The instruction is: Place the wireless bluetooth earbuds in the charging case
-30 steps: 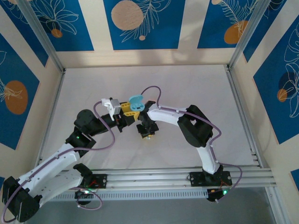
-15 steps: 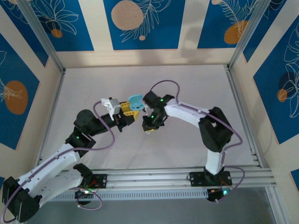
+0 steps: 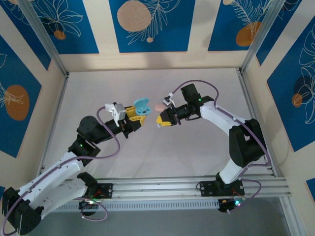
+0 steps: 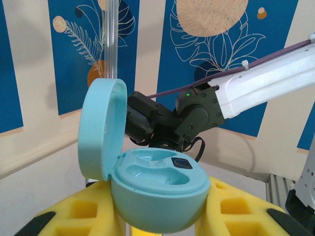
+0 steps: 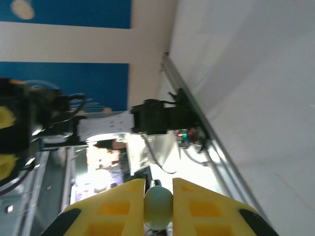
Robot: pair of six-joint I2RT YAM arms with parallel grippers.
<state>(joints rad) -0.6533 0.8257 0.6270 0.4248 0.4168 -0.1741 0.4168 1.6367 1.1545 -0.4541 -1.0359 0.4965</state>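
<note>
My left gripper (image 4: 157, 219) is clamped on the charging case (image 4: 157, 191), a rounded light-blue shell gripped between yellow pads above the table (image 3: 197, 88). Its lid (image 4: 101, 130) stands open and upright on the left. The two moulded wells in its base lie bare beside a small dark mark. My right gripper (image 5: 158, 189), near the case and pointing toward it in the top view, pinches one earbud (image 5: 158, 209): a tiny, smooth, pale mint ball wedged between the yellow fingertips.
</note>
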